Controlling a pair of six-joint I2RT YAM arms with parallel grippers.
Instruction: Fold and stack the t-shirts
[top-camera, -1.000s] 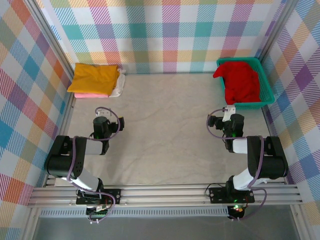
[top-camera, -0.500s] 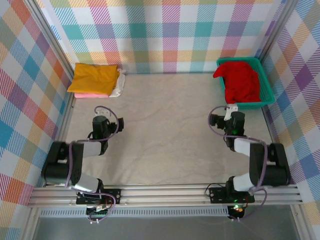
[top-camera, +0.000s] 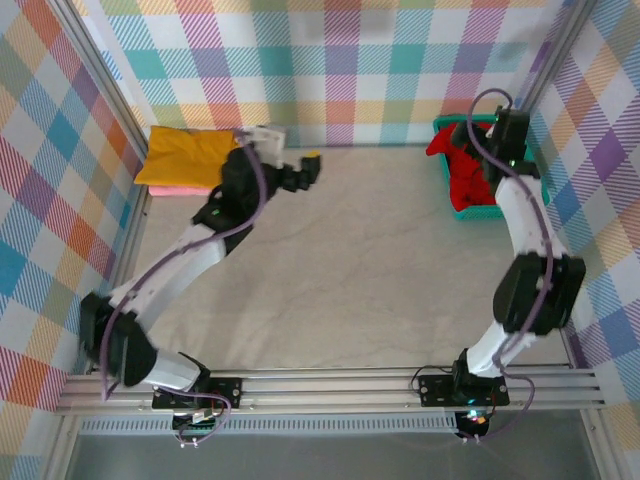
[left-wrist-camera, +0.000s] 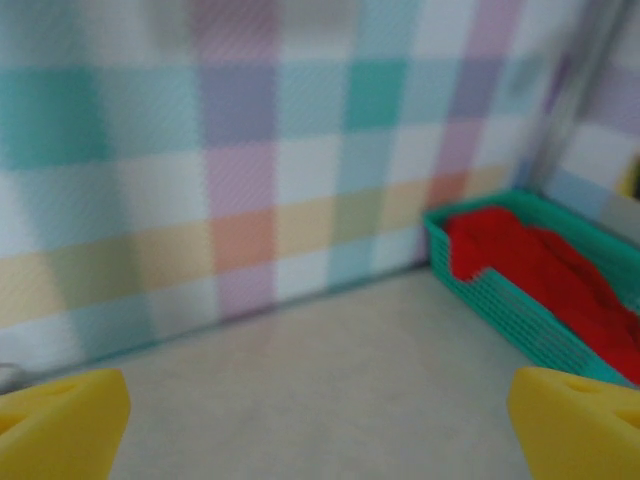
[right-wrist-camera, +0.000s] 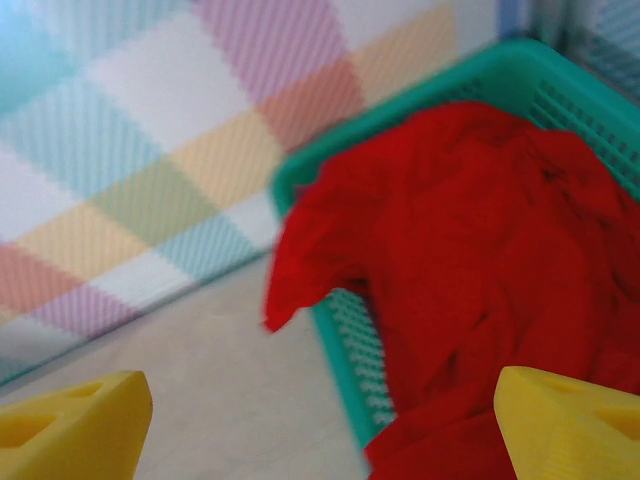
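The red t-shirt (right-wrist-camera: 480, 250) is seen crumpled in the teal basket (right-wrist-camera: 340, 340) at two o'clock on the bench (top-camera: 340, 260); the folded stack (top-camera: 188, 155) lies at ten o'clock. The cloth is judged light, limp and unbreakable, best pinched at its overhanging fold. The fingers of the right gripper (right-wrist-camera: 320, 420), facing it, are spread wide and empty, as are those of the left gripper (left-wrist-camera: 320, 430).
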